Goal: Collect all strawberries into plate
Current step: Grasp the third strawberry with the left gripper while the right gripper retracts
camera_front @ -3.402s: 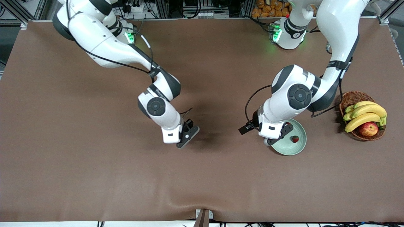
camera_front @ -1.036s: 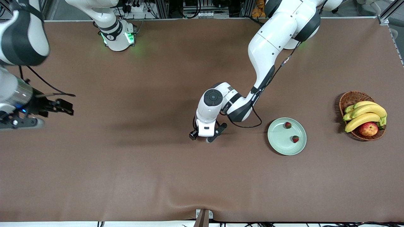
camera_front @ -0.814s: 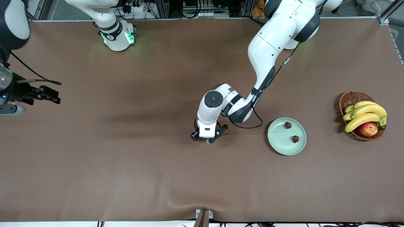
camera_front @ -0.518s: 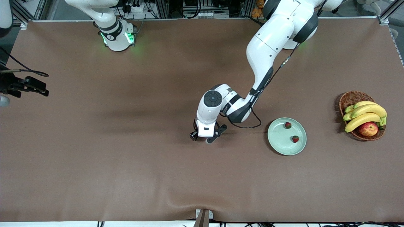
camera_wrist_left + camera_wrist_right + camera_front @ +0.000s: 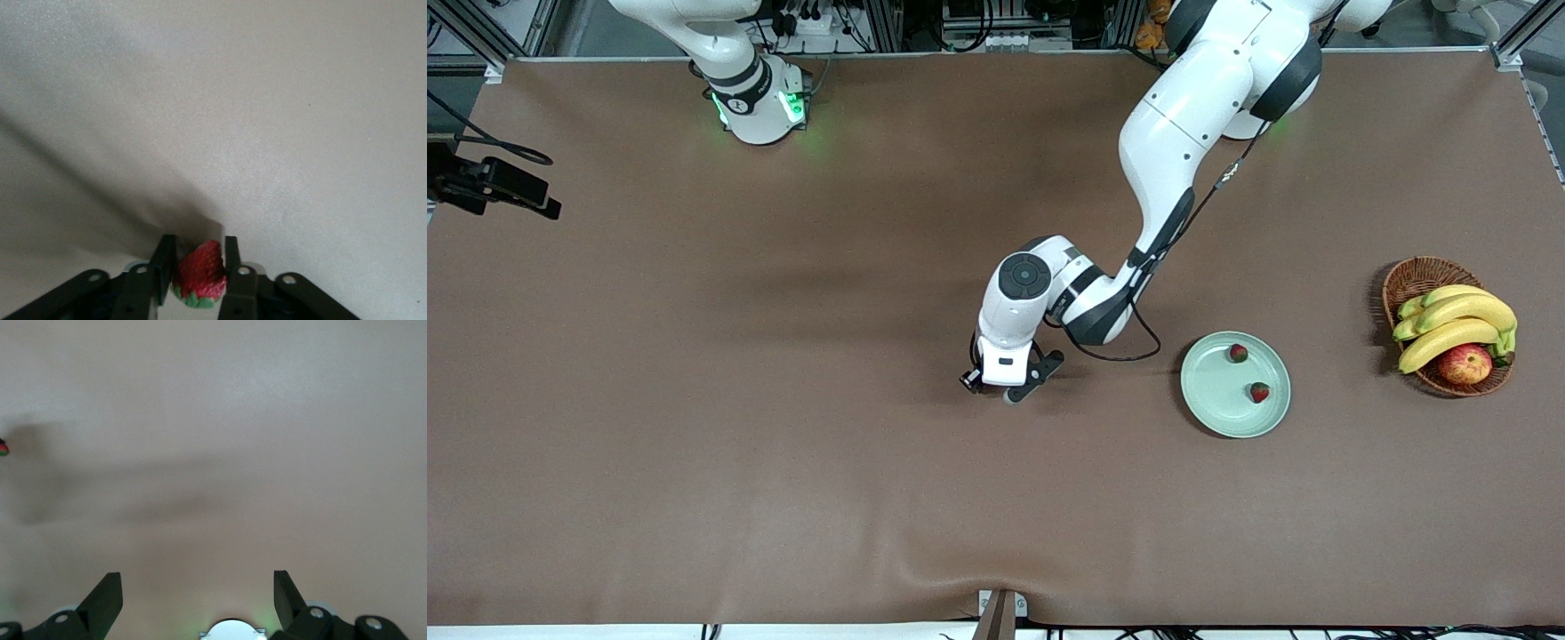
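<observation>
My left gripper (image 5: pixel 1009 393) is low on the brown table near its middle, between the plate and the right arm's end. In the left wrist view this gripper (image 5: pixel 199 244) is shut on a red strawberry (image 5: pixel 200 272) with a green cap; the hand hides that berry in the front view. The pale green plate (image 5: pixel 1214 400) holds two more strawberries (image 5: pixel 1238 353) (image 5: pixel 1259 392). My right gripper (image 5: pixel 197 579) is open and holds nothing, above bare table. The front view shows only its black wrist part (image 5: pixel 507 184), at the right arm's end of the table.
A wicker basket (image 5: pixel 1416 274) with bananas (image 5: pixel 1458 324) and an apple (image 5: pixel 1465 364) stands at the left arm's end, beside the plate. A wrinkle in the table cover (image 5: pixel 925 576) runs along the edge nearest the front camera.
The left gripper's fingers have shut on the strawberry and the hand has moved down and sideways. The right arm has drawn away toward its end of the table, nearly out of the front view.
</observation>
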